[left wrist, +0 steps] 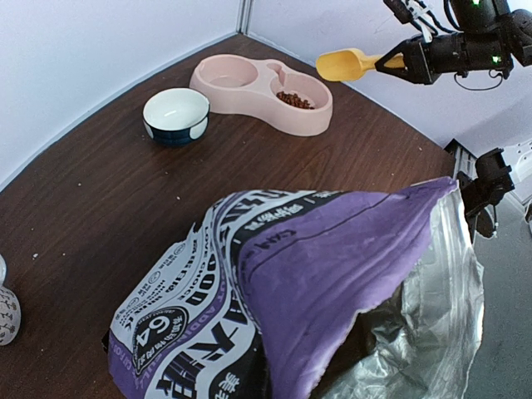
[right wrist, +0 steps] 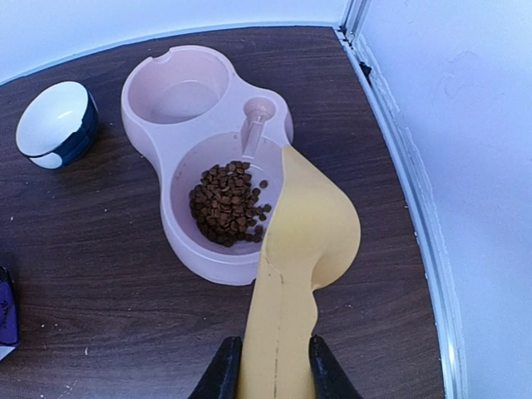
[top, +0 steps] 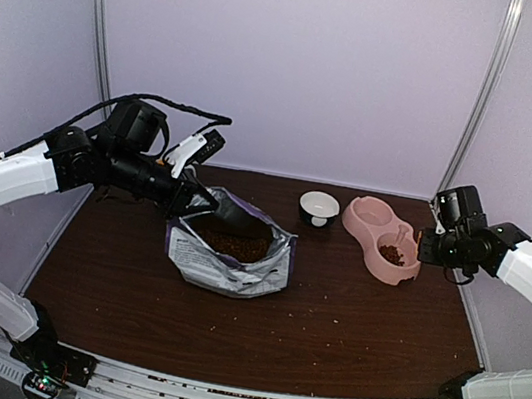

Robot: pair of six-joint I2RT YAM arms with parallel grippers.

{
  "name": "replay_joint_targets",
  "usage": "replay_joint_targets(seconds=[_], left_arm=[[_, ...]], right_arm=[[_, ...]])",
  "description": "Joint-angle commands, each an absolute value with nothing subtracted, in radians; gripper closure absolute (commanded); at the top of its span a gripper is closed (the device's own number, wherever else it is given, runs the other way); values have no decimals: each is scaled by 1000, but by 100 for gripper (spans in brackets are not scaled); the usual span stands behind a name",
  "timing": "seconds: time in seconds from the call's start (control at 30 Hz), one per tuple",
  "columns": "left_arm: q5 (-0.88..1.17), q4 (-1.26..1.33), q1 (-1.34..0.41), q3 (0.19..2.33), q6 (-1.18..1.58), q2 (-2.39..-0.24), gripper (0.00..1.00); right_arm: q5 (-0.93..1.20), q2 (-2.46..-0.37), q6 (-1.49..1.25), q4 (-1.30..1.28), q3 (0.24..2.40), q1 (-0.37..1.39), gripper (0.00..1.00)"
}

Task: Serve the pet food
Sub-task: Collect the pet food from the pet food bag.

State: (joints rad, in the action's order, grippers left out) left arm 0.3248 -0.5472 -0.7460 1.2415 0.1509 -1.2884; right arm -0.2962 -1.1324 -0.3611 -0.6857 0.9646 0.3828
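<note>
The purple pet food bag (top: 227,266) lies open at mid-table, brown pet food (top: 234,243) showing in its mouth. My left gripper (top: 188,197) is shut on the bag's upper-left rim and holds it up. In the left wrist view the bag (left wrist: 332,274) hides my fingers. My right gripper (right wrist: 274,367) is shut on the handle of the yellow scoop (right wrist: 306,241). The scoop is turned underside up over the right rim of the pink double bowl (right wrist: 179,87). A heap of pet food (right wrist: 226,204) lies in the bowl's nearer compartment; the farther one holds none.
A small white bowl with a dark blue outside (top: 319,206) stands left of the pink bowl (top: 373,214). Loose crumbs dot the brown table (top: 347,324). The metal frame rail (right wrist: 411,174) runs close along the table's right edge.
</note>
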Motion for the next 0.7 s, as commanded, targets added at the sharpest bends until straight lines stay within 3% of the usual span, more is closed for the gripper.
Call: replay_joint_targets(seconds=[0.0,0.4,0.53,0.67], left_arm=[[324,-437,-743,1261,134,-1244,100],[329,-437,-742,1262,134,-1249,100],[325,-437,-742,1260,133,-1249,100],[319,-437,-743,1260,132,-1248,100]], right_arm=[[-406,-1104,-351,-694,988,403,100],[-372,-1050,-362,-561,896,437,100],[-381,-1087,-387,-634,928,439,100],[-317,-987,-409,-631,917,443,100]])
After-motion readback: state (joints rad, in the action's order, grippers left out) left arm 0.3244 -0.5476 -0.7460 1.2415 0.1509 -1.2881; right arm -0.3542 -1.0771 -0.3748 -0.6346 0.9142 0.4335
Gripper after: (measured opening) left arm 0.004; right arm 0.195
